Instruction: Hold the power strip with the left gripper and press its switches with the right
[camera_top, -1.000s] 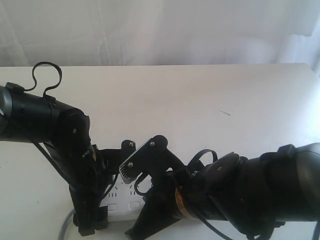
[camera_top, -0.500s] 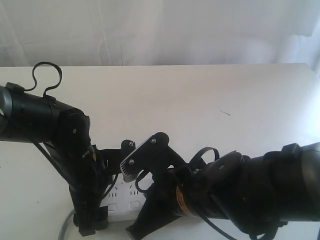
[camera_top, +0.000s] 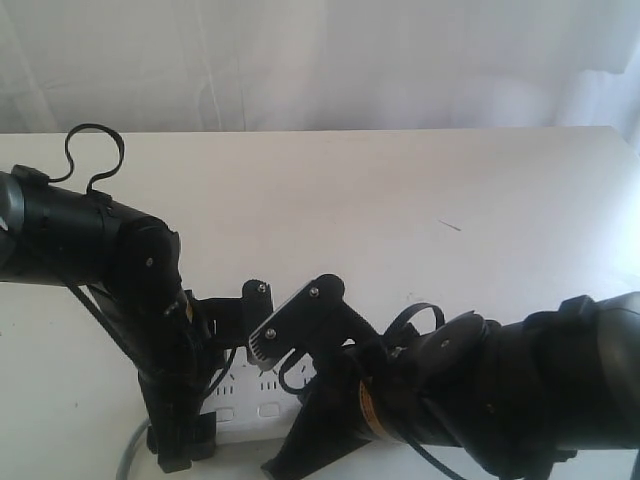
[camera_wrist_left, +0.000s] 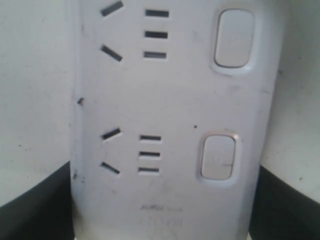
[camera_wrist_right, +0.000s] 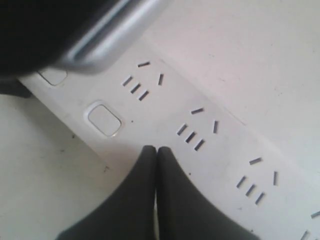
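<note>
Pressing step: your left gripper (camera_wrist_left: 165, 200) pinches the power strip (camera_wrist_right: 165, 115). Shift your right gripper (camera_wrist_right: 156, 150) (pressed together) onto the switch (camera_wrist_right: 103, 119) beside it.

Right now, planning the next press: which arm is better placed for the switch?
Right. The right gripper, shut, points down over the strip beside a switch; the left gripper is busy clamping the strip's sides.

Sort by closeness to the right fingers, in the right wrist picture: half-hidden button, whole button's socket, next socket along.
1. Next socket along: right beside the fingers.
2. Whole button's socket: one step farther.
3. Half-hidden button: farthest along the power strip.
</note>
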